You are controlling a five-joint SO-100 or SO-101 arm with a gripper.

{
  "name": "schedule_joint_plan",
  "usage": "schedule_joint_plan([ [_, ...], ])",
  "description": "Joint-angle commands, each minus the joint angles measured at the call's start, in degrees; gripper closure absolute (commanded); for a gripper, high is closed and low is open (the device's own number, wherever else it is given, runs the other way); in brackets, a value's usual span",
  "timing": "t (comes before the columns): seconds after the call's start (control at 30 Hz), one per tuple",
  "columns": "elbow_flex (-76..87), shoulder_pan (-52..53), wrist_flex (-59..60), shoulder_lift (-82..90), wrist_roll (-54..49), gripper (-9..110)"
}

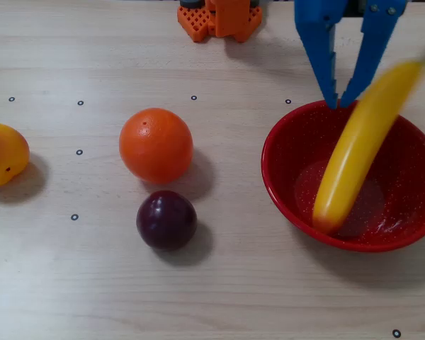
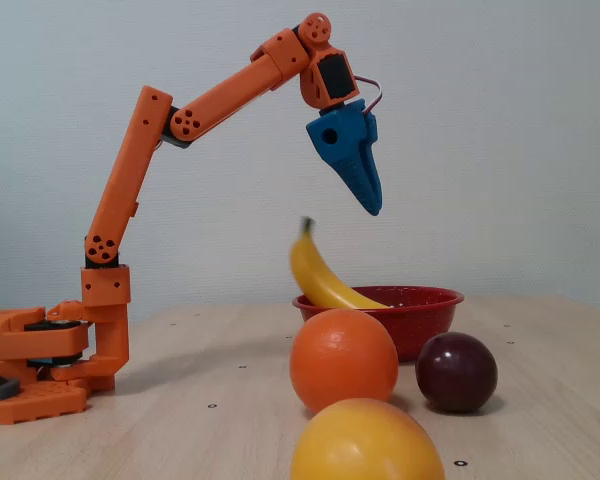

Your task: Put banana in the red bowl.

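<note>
The yellow banana [image 1: 358,152] leans in the red bowl [image 1: 276,177]. Its orange-tinged end rests on the bowl's floor and its stem end sticks up over the far right rim. In the fixed view the banana [image 2: 320,280] rises out of the bowl [image 2: 420,315] toward the left. My blue gripper [image 1: 340,100] hangs above the bowl's far rim, clear of the banana, and holds nothing. Its fingertips stand only a narrow gap apart. In the fixed view the gripper [image 2: 373,208] points down, its tips level with the banana's stem and to the right of it.
An orange [image 1: 156,145] and a dark plum [image 1: 166,219] sit left of the bowl, and a yellow-orange fruit [image 1: 3,154] lies at the far left edge. The arm's orange base [image 1: 219,18] stands at the table's far edge.
</note>
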Motion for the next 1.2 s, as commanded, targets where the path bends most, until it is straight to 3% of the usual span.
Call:
schedule_joint_plan([
  [0.0, -4.0, 1.6, 0.0, 9.5, -0.3, 102],
  [0.4, 11.9, 5.8, -2.2, 22.5, 1.9, 102],
  [1.17, 65.8, 15.3, -22.1, 58.0, 4.7, 102],
])
